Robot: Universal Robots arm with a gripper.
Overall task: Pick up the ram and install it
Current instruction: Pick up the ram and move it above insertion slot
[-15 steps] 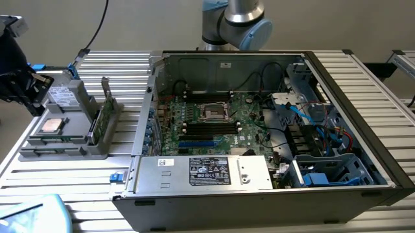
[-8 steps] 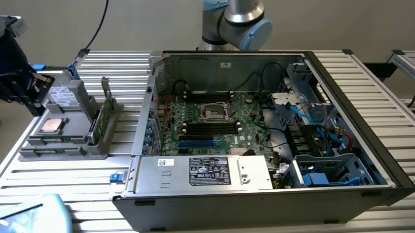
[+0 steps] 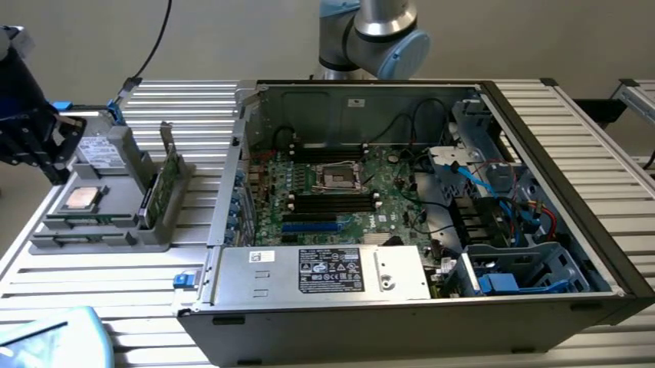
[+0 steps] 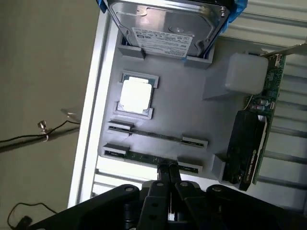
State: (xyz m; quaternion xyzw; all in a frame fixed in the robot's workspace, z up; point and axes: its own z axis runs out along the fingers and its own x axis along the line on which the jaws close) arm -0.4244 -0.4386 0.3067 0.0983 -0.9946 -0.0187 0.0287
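Note:
Two ram sticks stand on edge in holders of a grey tray point(image 4: 192, 91): one point(image 4: 156, 135) farther from the fingers, one point(image 4: 141, 156) right under them. My gripper point(image 4: 168, 166) is shut, its tips pressed together just above the nearer ram stick with nothing seen between them. In the exterior view the gripper point(image 3: 31, 142) hangs over the left end of the tray point(image 3: 97, 239), left of the open computer case point(image 3: 409, 307). The motherboard's black memory slots point(image 3: 333, 202) lie beside the processor socket point(image 3: 338, 176).
On the tray also sit a hard drive point(image 4: 165, 28), a square silver processor chip point(image 4: 135, 95) and a tall green card with a metal bracket point(image 4: 254, 139). The case holds a power supply point(image 3: 322, 272) and cables point(image 3: 501, 199). The slatted table's edge point(image 4: 88, 115) runs beside the tray.

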